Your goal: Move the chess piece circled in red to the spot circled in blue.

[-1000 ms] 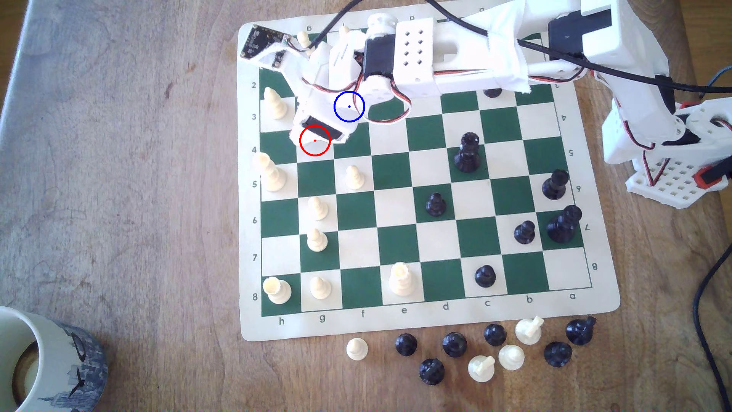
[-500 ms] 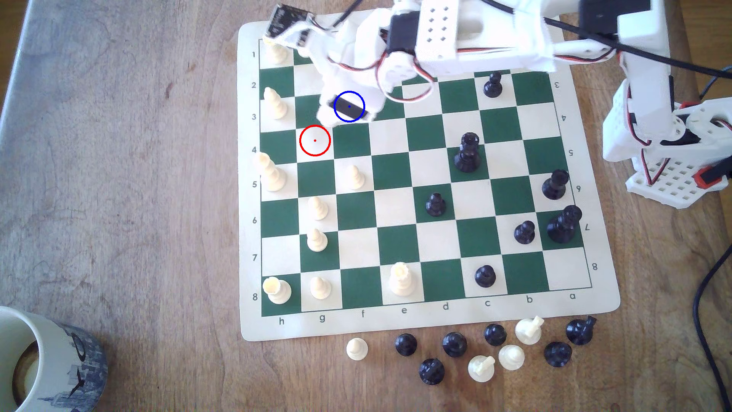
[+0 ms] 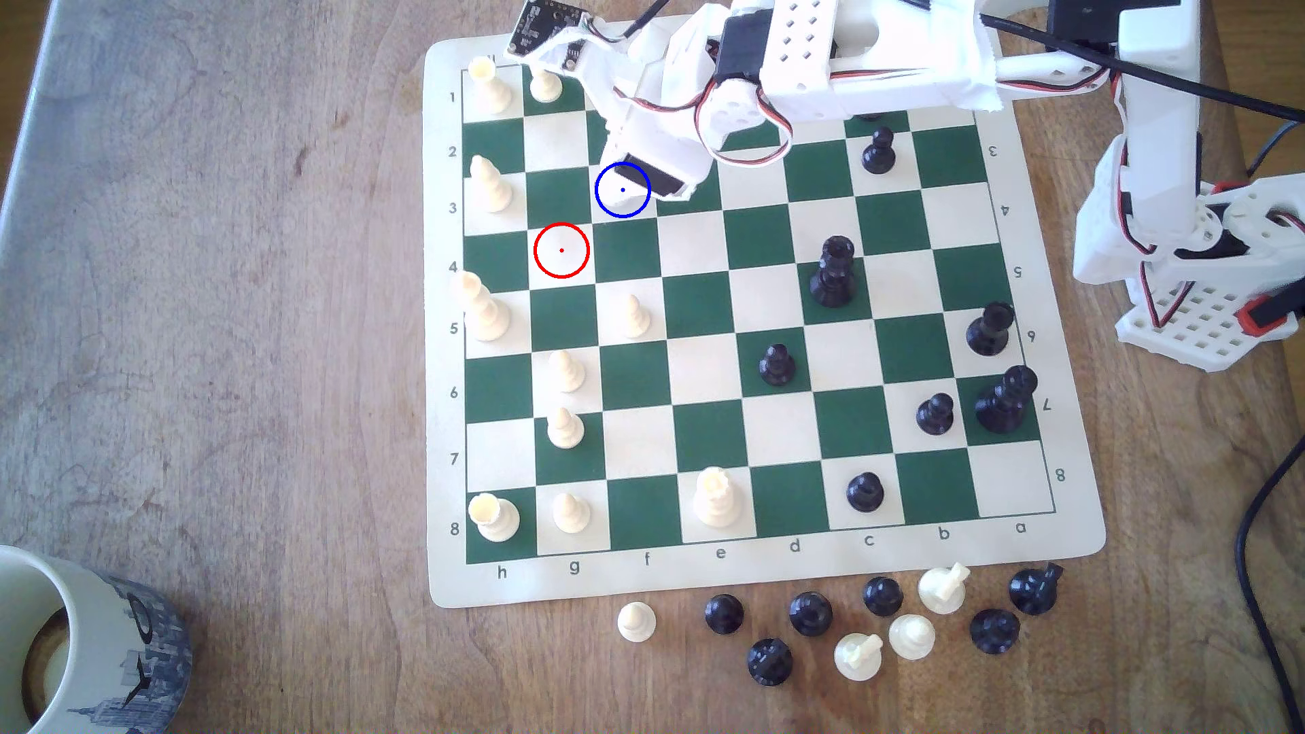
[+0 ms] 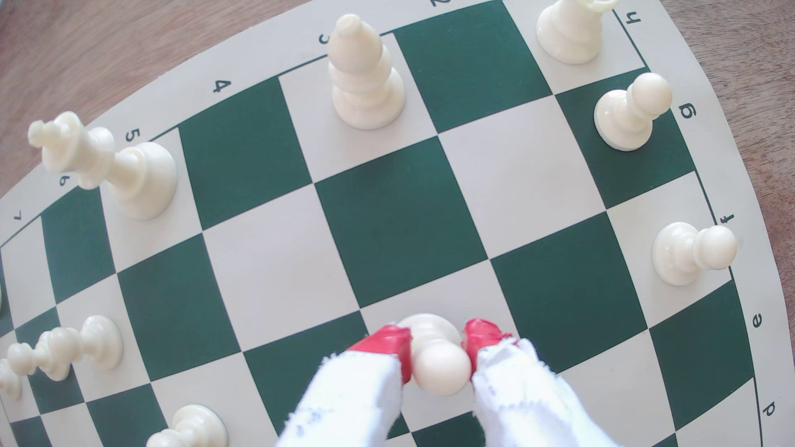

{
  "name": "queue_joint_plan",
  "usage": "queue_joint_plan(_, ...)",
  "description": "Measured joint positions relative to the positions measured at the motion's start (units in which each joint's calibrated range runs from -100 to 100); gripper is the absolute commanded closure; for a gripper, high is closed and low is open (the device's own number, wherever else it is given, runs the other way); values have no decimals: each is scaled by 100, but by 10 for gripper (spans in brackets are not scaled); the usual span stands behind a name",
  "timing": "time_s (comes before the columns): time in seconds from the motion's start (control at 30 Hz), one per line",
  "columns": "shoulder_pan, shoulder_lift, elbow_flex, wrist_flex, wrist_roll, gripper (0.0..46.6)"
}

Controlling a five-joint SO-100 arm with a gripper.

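Near the table's front-left corner in the exterior view, a mug [image 3: 85,642] with contents too dim to tell; by the board's [image 3: 1073,550] far edge, gripper [image 4: 436,350] pinching the pawn [image 4: 439,361] over the blue-ringed spot [image 3: 613,205].

The chess mat [image 3: 763,564] is laid on the worktop [image 3: 247,353], toward its right edge in the exterior view. A mug [image 3: 85,649] is set at the worktop's near left corner. A cluster of captured pieces [image 3: 883,621] is spread between the mat and the worktop's near edge. The chess piece [image 4: 436,356] is held between the fingers of the claw [image 4: 436,350], over the spot [image 3: 611,201], near the mat's far left corner.
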Motion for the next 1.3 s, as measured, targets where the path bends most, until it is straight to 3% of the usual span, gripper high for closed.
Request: queue_joint_plan(1.3,0,8,0,80,274,449)
